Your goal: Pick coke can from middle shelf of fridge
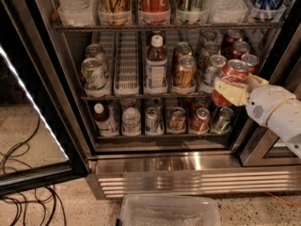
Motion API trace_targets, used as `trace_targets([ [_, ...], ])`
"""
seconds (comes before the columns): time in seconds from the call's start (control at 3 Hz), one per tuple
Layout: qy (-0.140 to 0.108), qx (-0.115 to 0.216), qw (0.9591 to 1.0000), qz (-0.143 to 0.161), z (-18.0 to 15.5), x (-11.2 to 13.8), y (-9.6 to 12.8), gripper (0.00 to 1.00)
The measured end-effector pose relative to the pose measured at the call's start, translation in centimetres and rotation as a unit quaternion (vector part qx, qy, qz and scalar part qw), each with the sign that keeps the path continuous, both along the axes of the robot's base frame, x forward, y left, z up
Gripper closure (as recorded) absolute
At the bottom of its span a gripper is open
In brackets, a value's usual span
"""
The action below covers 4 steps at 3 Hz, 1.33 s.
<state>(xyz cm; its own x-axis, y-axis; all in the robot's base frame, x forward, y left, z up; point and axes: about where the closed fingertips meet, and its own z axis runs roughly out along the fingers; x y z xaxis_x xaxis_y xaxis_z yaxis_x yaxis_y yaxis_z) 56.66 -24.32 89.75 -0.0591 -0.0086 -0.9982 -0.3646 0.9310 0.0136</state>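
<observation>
Here, inside the open fridge (188, 166), the middle shelf (127, 96) carries silver-green cans (94, 74) at nine o'clock, a bottle (155, 65) at centre and a gold-brown can (184, 72) beside it. At three o'clock the gripper (229, 91) is clenched around the coke can (233, 71) at the shelf's right end. A slanted pull could topple the neighbouring cans, and a shallow grip might let the can slip.
</observation>
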Motion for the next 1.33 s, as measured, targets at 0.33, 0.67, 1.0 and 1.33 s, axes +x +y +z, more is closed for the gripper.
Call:
trace_targets([
  [0.33, 0.004, -0.001, 1.0000, 0.007, -0.2, -0.1, 0.4, 1.00],
  [0.67, 0.009, 0.001, 0.9998, 0.017, -0.1, -0.5, 0.9, 1.00],
  [1.0, 0.023, 0.020, 0.9978, 0.059, 0.3, -2.4, 2.2, 1.00],
  [1.33, 0.034, 0.016, 0.9960, 0.081, -0.2, -3.0, 3.3, 1.00],
])
